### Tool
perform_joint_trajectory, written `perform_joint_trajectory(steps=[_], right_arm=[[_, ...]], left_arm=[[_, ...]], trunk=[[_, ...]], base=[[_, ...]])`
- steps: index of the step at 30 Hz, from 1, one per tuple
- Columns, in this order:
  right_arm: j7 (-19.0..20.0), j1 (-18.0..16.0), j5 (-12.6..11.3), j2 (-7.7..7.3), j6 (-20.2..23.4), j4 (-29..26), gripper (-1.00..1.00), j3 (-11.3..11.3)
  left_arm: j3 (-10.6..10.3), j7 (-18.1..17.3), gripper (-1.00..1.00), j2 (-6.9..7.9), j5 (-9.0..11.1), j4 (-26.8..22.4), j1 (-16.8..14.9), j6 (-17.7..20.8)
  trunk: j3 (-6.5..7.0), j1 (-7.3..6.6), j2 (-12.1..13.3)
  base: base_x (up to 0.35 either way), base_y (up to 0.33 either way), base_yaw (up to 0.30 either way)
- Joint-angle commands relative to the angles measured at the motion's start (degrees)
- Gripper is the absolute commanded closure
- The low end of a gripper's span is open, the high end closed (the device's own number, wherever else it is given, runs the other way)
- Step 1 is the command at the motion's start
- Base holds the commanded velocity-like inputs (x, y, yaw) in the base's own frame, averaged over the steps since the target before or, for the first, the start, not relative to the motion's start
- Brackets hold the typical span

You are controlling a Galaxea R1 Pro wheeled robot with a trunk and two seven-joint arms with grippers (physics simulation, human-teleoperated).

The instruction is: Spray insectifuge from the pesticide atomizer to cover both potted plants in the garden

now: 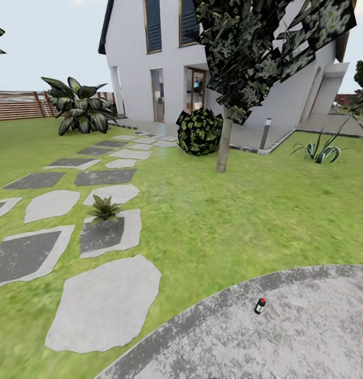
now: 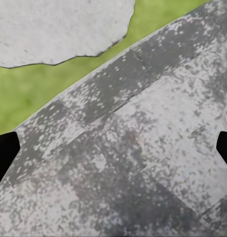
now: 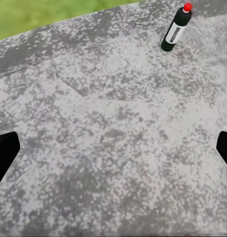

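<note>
On the round grey patio (image 1: 307, 326), near right of the scene, stands the spray bottle (image 1: 260, 306): dark body, white stripe, red top, upright with a slight lean. It is alone on the mottled paving, not far from the patio's curved edge where the lawn (image 1: 218, 221) begins. The right wrist camera shows the same bottle (image 3: 176, 27) standing ahead of the right hand (image 3: 113, 148), well apart from it and untouched. That hand's two dark fingertips (image 3: 4, 153) sit at opposite edges of the picture, spread wide, with nothing between them but paving.

The left hand (image 2: 113, 148) is likewise spread apart, a dark fingertip (image 2: 3, 153) at each side, hanging over the patio rim. Beyond it lie a strip of grass and the corner of a pale stepping slab (image 2: 59, 29).

To the left, a path of grey slabs (image 1: 105, 310) runs away toward the white house (image 1: 165, 63). One small potted plant (image 1: 105, 211), a low rosette of pointed green leaves, sits on a slab midway along the path. Farther off are a large broad-leaved plant (image 1: 81, 108) by the slatted wooden fence (image 1: 18, 104), a round bush (image 1: 200, 131), a thin-trunked tree (image 1: 223, 138) and a spiky plant (image 1: 323, 151) far right.
</note>
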Motion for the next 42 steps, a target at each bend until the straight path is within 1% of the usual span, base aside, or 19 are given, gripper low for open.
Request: perform_joint_trajectory(steps=[1, 34, 42], right_arm=[[0.01, -0.04, -0.05, 0.00, -0.19, 0.06, -1.00, -0.02], [0.01, -0.05, -0.05, 0.08, -0.19, 0.06, -1.00, 0.00], [0.01, -0.06, -0.05, 0.09, -0.19, 0.06, -1.00, 0.00]], left_arm=[[0.00, 0.01, -1.00, 0.01, 0.02, 0.02, -0.01, -0.18], [0.00, 0.01, -1.00, 0.01, 0.08, -0.06, -0.01, -0.18], [0.00, 0.01, -1.00, 0.01, 0.08, -0.06, -0.01, -0.18]], trunk=[[-0.09, -0.01, -0.02], [-1.38, -0.01, -0.02], [-1.69, -0.01, -0.02]], base=[[0.000, 0.000, -0.288], [0.000, 0.000, -0.288], [0.000, 0.079, -0.288]])
